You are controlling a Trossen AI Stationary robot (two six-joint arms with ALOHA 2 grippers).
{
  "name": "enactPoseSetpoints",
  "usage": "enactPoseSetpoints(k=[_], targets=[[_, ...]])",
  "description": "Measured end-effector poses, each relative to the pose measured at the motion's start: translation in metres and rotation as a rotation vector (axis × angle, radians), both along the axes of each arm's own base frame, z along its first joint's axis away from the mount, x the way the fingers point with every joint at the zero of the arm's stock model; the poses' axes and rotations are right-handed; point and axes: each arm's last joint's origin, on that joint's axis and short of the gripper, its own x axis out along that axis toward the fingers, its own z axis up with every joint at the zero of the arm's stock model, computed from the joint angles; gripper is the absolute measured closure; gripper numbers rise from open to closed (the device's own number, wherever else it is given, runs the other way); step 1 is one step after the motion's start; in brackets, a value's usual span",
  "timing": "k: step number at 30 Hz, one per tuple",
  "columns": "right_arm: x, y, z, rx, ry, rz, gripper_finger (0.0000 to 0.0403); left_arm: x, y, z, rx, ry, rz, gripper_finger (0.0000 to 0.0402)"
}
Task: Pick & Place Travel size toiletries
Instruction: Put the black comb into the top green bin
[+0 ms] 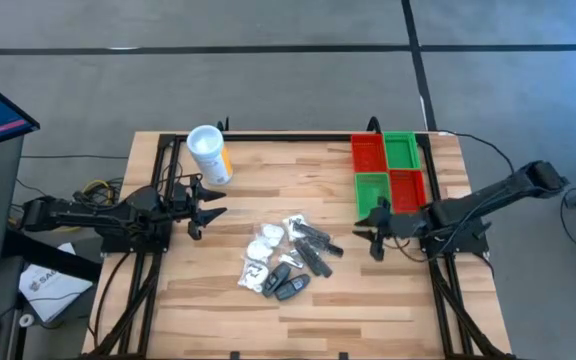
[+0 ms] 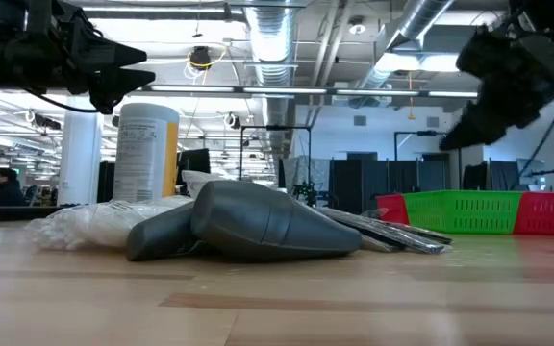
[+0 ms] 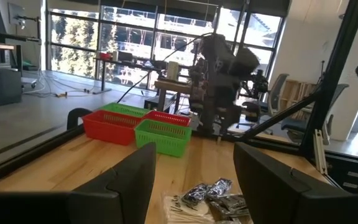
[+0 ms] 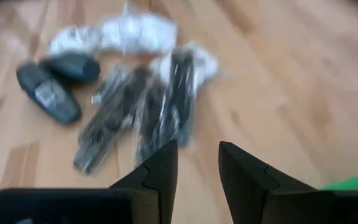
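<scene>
Grey floor point(image 1: 268, 90) surrounds the wooden table point(image 1: 238, 300); silver ceiling ducts point(image 2: 275, 43) run overhead, and tall windows point(image 3: 135, 37) let daylight in.

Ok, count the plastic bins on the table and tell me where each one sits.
4, in a two-by-two block at the table's far right corner: a red bin beside a green bin at the back, then a green bin beside a red bin in front. None look hidden.
</scene>
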Motion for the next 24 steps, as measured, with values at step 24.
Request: enactPoseSetpoints(k=[24], targets=[[0.04,0.034,-0.063,0.026,0.072,0.018,0.0208,0.0,0.0,0.0,0.0,-0.004,0.001,0.0192]])
